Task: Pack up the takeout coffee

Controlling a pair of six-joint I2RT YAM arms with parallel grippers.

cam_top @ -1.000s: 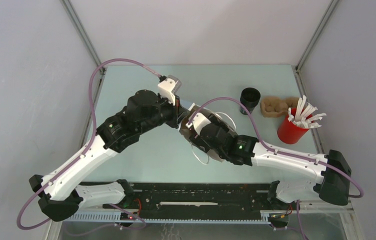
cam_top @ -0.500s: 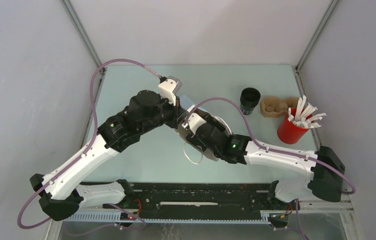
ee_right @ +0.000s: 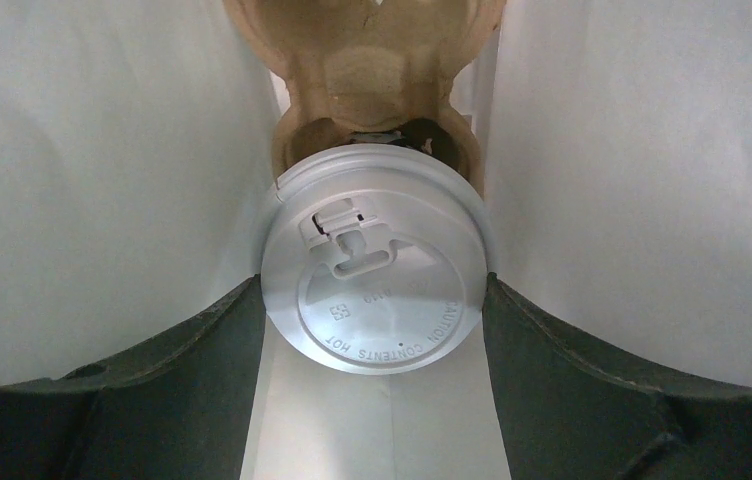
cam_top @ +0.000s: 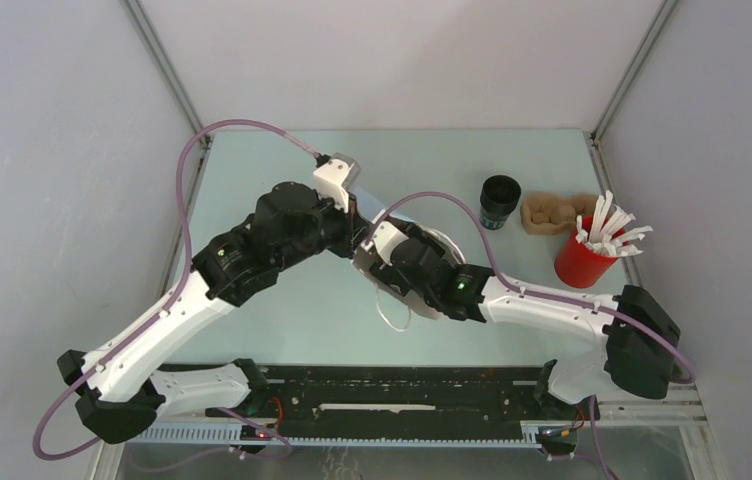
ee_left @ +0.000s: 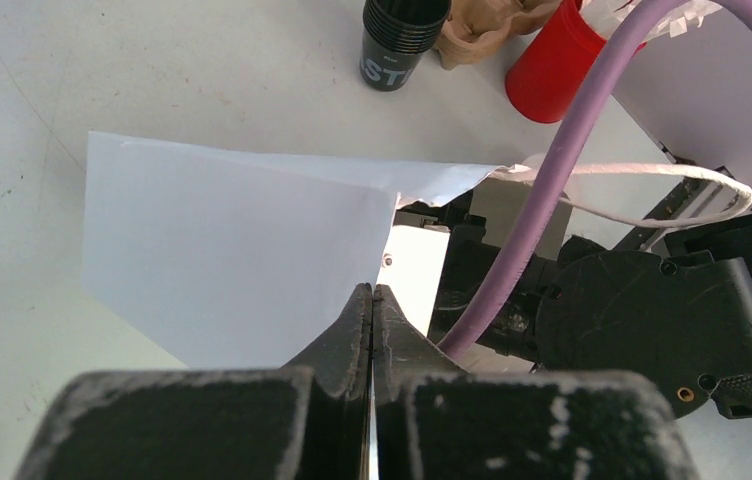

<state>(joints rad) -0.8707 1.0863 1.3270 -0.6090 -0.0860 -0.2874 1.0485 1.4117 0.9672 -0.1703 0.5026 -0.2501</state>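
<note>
Top view: left arm (cam_top: 282,225) and right arm (cam_top: 512,305) meet mid-frame at the paper bag (cam_top: 402,300) on the table (cam_top: 332,335). Black cup (cam_top: 500,198), cardboard carrier (cam_top: 550,213) and red cup (cam_top: 584,262) of white sticks sit upper right, well apart from the bag.

Left wrist: left end effector (ee_left: 372,300) is closed, pinching the bag's white edge, lower centre.

Right wrist: right end effector (ee_right: 372,300) is inside the bag, fingers (ee_right: 202,345) clamped on either side of the white-lidded coffee cup (ee_right: 377,265) at centre frame. Brown tray (ee_right: 372,70) just above it; cannot tell if the cup is seated.
</note>
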